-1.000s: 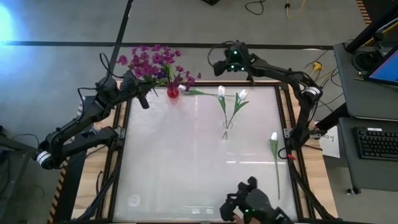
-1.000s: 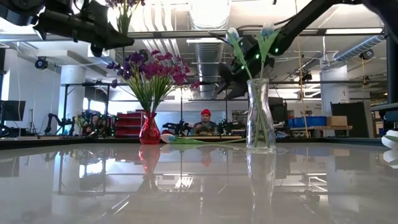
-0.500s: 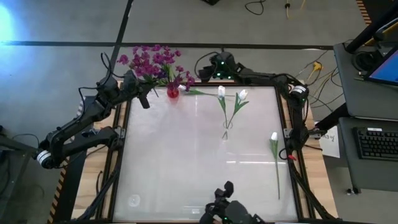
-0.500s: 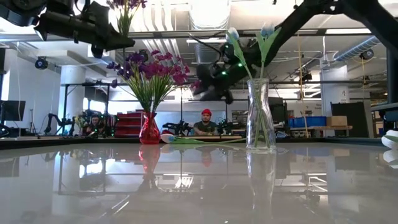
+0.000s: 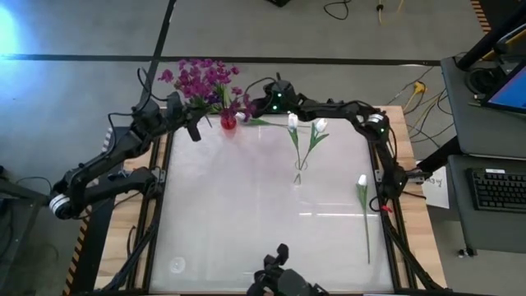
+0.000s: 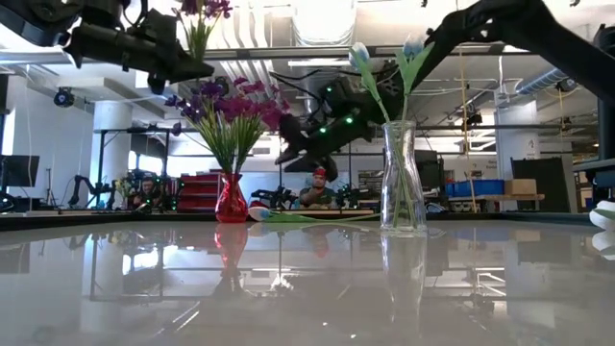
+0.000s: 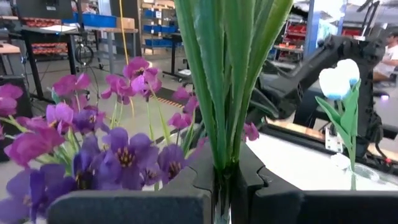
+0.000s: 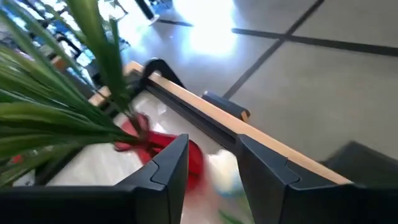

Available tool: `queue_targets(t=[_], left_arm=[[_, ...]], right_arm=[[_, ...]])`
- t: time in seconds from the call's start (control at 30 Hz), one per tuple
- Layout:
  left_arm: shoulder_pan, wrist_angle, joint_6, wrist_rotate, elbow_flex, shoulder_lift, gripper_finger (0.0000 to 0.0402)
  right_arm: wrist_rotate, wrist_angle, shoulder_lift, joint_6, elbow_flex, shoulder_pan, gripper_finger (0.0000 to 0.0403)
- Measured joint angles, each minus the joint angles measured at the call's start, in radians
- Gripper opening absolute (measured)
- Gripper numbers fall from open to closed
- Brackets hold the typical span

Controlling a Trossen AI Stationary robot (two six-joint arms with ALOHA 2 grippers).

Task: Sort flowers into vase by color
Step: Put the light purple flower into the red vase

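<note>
Glossy white tabletop [image 5: 246,205]: left end effector [image 7: 227,180] clamped on ribbed green stalks [image 7: 230,74], right end effector [image 8: 211,165] apart above red vase [image 8: 186,152].

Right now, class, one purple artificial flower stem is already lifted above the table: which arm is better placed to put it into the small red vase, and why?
Left. Its end effector is shut on the purple artificial flower stem, held above and left of the small red vase. The right end effector, open and holding nothing, hovers near that vase.

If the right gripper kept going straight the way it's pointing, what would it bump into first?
Most likely the red vase: it sits mostly behind the open right gripper's left finger in the wrist view, with the purple flowers' green stalks just beside. Depth is hard to judge.
</note>
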Motion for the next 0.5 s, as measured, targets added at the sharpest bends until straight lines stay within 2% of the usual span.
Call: queue_targets(t=[0.37, 0.5], left_arm=[[0.0, 0.115, -0.001, -0.002, 0.0, 0.079, 0.0], [0.0, 0.128, 0.019, -0.055, 0.0, 0.092, 0.0]], right_arm=[[-0.003, -0.012, 0.081, -0.015, 0.121, 0.039, 0.0073], [-0.001, 0.014, 0.094, -0.016, 0.128, 0.042, 0.0059]])
